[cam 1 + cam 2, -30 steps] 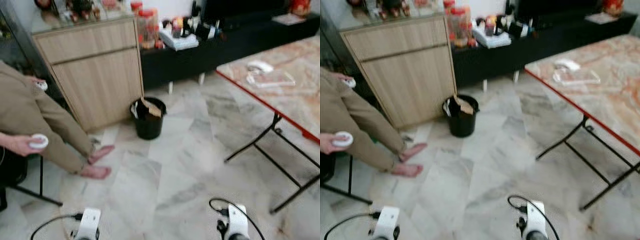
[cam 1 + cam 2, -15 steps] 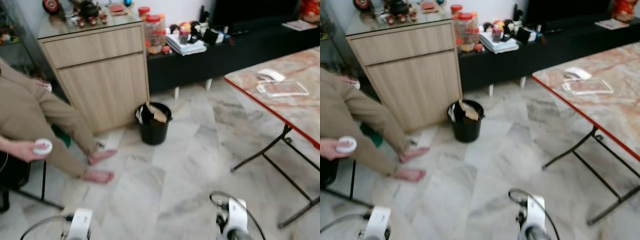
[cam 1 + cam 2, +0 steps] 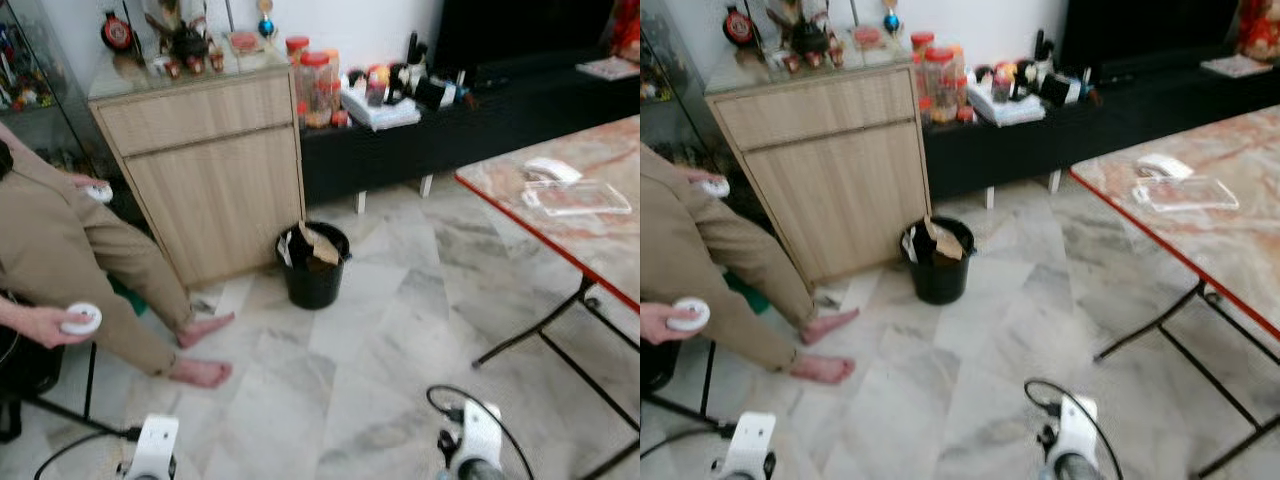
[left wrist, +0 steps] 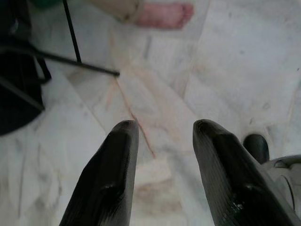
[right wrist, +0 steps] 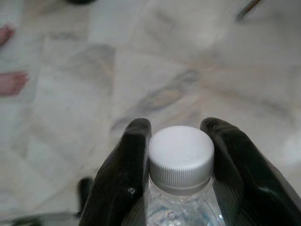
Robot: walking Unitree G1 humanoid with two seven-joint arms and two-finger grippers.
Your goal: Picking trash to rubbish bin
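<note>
Clear bottle (image 5: 181,188) clamped in right tool (image 5: 178,141), capped end along fingers.

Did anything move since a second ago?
Both grippers moved a little and the camera tilted, so the whole picture slid downward. The black bin stays beside the wooden cabinet, the person's feet stay put, and the right end effector holds the capped bottle.
</note>
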